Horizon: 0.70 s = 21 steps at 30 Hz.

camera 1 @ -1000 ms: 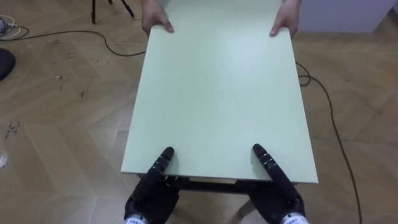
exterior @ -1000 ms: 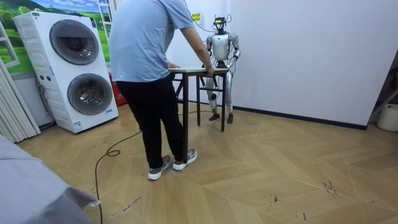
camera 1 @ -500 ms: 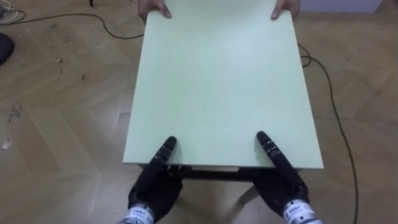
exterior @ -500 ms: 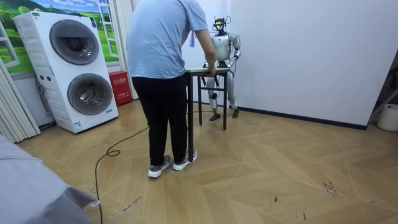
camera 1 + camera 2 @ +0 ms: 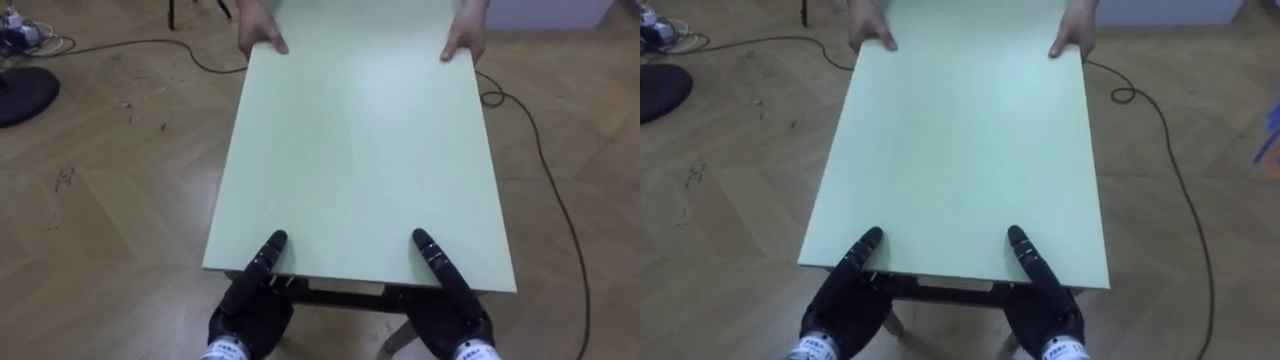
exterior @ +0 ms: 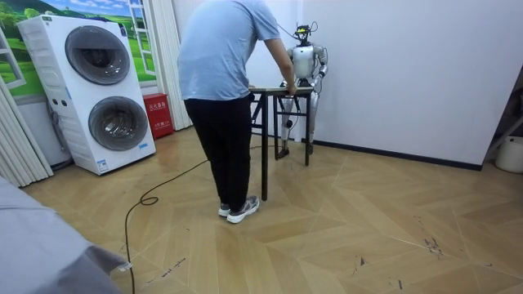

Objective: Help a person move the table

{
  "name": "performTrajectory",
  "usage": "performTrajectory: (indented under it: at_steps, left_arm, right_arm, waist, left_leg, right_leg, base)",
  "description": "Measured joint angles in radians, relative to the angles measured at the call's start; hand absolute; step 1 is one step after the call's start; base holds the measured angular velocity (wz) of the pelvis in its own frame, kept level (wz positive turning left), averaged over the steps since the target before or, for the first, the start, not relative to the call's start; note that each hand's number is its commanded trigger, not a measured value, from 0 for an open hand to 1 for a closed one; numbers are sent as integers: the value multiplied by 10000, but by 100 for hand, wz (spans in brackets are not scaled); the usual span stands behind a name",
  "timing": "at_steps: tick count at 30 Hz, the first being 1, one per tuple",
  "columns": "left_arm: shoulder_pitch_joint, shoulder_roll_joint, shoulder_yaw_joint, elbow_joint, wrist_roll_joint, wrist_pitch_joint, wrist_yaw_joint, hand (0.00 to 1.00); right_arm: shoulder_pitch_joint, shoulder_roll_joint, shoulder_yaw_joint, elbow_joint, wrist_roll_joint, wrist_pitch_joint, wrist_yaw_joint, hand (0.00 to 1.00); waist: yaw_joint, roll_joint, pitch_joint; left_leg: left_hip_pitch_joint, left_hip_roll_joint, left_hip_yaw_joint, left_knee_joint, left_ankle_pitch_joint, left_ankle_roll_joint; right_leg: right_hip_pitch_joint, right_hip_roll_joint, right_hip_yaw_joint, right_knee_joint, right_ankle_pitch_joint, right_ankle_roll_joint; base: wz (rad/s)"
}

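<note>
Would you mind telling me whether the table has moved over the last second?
Yes. In the room view the table has shifted toward that view's right, farther from the washing machines.

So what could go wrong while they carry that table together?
The robot's left hand and right hand meet the table only at its near edge, so it might slip free. A cable lies on the floor beside the table; feet could catch it.

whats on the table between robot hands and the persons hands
Nothing: bare table from left hand and right hand to person's hands, in both eye views.
</note>
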Motion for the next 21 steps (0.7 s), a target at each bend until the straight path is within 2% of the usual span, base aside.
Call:
performTrajectory:
  at_steps: [1, 2, 3, 4, 7, 10, 15, 21]
  left_arm:
    - [10, 17, 7, -4, -6, 3, -20, 100]
    - [12, 25, 27, -3, -6, 3, -29, 100]
    - [21, 44, 35, -4, -3, 3, -31, 100]
    - [18, 116, 51, -13, -3, 2, -38, 100]
    - [23, 180, 93, -32, -5, 2, -84, 100]
    - [74, 188, 206, -31, -7, 2, -260, 100]
    - [254, 245, 290, -118, -171, 5, -393, 100]
    - [570, 356, 289, -231, -454, -35, -634, 100]
  right_arm:
    - [-3, -48, 136, -11, 230, -66, -1, 100]
    - [-4, -55, 219, -10, 308, -115, -5, 100]
    - [-7, -53, 376, -9, 427, -232, -20, 100]
    - [-66, -134, 529, -2, 524, -346, -35, 100]
    - [-157, -212, 680, 24, 722, -407, -57, 100]
    - [-289, -199, 692, 24, 552, -421, -55, 100]
    - [-448, -389, 803, 22, 458, -408, -55, 100]
    - [-573, -506, 981, -7, 332, -421, -7, 100]
  waist:
    - [149, -26, 7]
    - [224, -63, 17]
    - [421, -89, 16]
    - [545, -114, 15]
    - [840, -170, -3]
    - [955, -222, -1]
    - [963, -242, 8]
    - [962, -242, 7]
  left_leg:
    - [23, 6, 31, -125, 92, -75]
    - [73, 6, 76, -215, 141, -121]
    - [175, 43, 100, -387, 222, -233]
    - [265, 105, 125, -575, 309, -356]
    - [350, 369, 109, -949, 560, -648]
    - [311, 564, -51, -1160, 735, -846]
    - [336, 727, -276, -1294, 851, -1003]
    - [119, 752, -321, -1268, 859, -1009]
  right_leg:
    - [248, 83, 126, -156, -280, 10]
    - [354, 168, 265, -343, -349, 0]
    - [559, 337, 308, -802, -431, -94]
    - [763, 518, 301, -1283, -468, -294]
    - [963, 938, 184, -1962, -258, -559]
    - [979, 1179, 19, -2303, -135, -759]
    - [1214, 1352, -308, -2633, -74, -891]
    - [1297, 1291, -661, -2782, -122, -850]
  base:
    - [0]
    - [-15]
    - [-17]
    - [-17]
    - [-6]
    - [5]
    - [13]
    - [20]
